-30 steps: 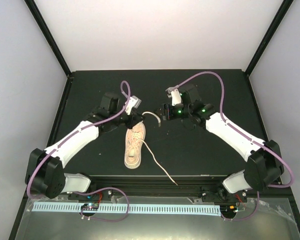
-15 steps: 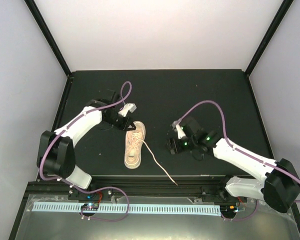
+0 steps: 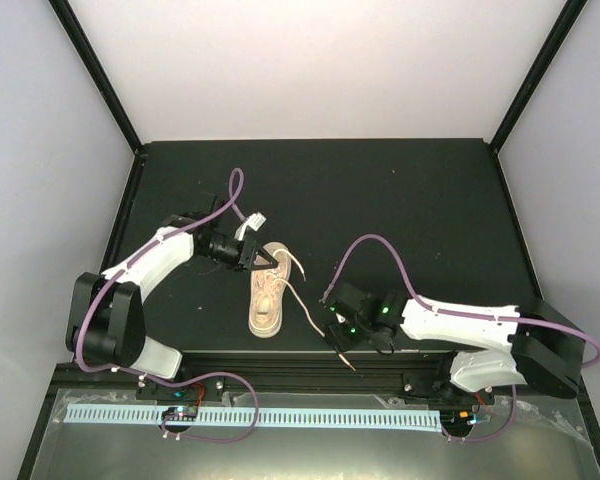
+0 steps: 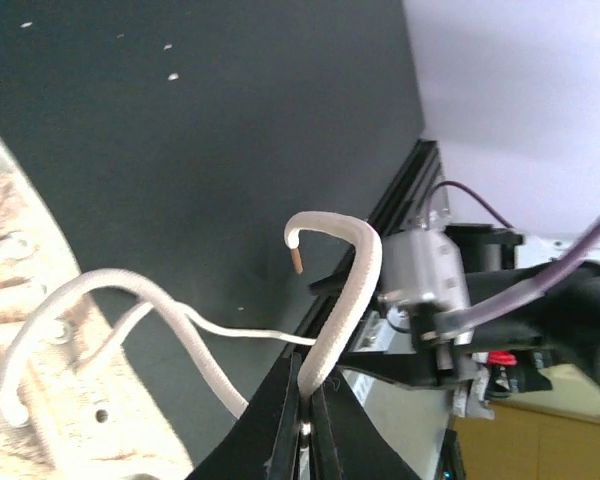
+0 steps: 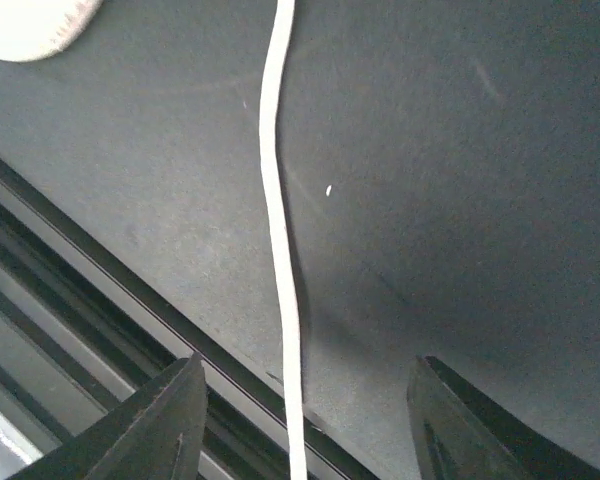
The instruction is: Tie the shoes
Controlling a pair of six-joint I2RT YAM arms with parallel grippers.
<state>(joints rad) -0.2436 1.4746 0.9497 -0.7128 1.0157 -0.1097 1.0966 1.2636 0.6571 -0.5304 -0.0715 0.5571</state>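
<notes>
The beige sneaker [image 3: 267, 302] lies on the black table, lengthwise toward the front edge. My left gripper [image 3: 271, 258] is at its far end, shut on one off-white lace [image 4: 342, 300]. That lace arches up from the closed fingers [image 4: 305, 392] and ends in a tan tip [image 4: 297, 262]; the shoe's eyelets [image 4: 25, 330] show at left. The other lace [image 3: 305, 312] trails from the shoe to the table's front edge. My right gripper [image 3: 338, 337] hovers over it, open. In the right wrist view the lace [image 5: 283, 290] runs between the spread fingers [image 5: 180, 405], not touching them.
The table's front edge with its black metal rail [image 5: 100, 300] lies just under my right gripper. The long lace's end [image 3: 354, 368] hangs over that edge. Black frame posts [image 3: 95, 75] stand at the back corners.
My right arm has swung from the back middle down to the front edge, over the long lace. My left gripper has shifted slightly forward to the shoe's far end, and now holds the short lace alone.
</notes>
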